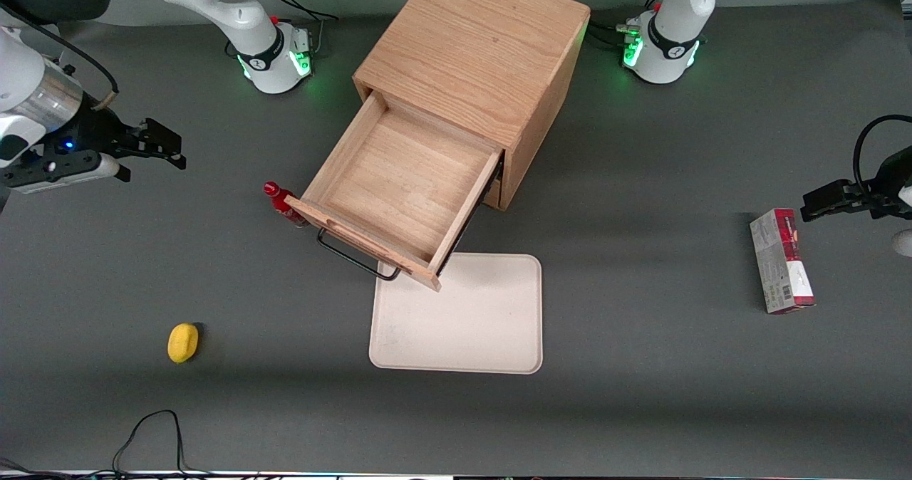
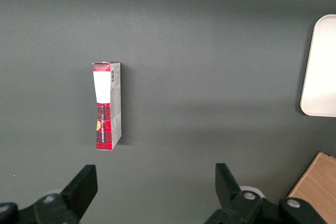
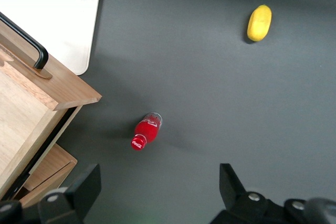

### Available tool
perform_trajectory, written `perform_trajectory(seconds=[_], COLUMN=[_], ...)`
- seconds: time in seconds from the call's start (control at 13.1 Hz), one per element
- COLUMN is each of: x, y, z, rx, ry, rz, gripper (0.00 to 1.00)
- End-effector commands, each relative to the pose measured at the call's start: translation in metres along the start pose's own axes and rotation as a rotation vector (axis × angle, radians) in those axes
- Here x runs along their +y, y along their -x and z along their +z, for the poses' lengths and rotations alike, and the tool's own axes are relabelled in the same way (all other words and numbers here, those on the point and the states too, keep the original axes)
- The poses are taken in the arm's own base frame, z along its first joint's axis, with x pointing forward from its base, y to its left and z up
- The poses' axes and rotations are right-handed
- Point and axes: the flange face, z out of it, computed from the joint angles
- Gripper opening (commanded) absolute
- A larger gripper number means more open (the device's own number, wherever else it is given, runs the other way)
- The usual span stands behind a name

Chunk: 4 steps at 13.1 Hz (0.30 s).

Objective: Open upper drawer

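Front view shows the upper drawer pulled well out of the oak cabinet, its black wire handle hanging over the edge of the white tray, so I'd say the job is basically done. The gripper hangs well off toward the working arm's end of the table, fingers spread apart and holding nothing, probably backed away to clear the drawer front. The red bottle stands just beside the drawer's corner; can't tell if it's touching. A yellow lemon-ish thing sits nearer the front camera
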Motion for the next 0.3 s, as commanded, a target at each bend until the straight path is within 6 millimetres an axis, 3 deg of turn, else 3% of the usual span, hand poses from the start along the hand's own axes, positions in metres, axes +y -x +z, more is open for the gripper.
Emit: perform_trajectory(seconds=[0.0, 0.23], x=[0.0004, -0.0032], y=[-0.0138, -0.0135], z=[-0.0228, -0.0238], rx=[-0.046, -0.076], ry=[-0.018, -0.017], rz=[-0.028, -0.043], gripper=[1.0, 1.0])
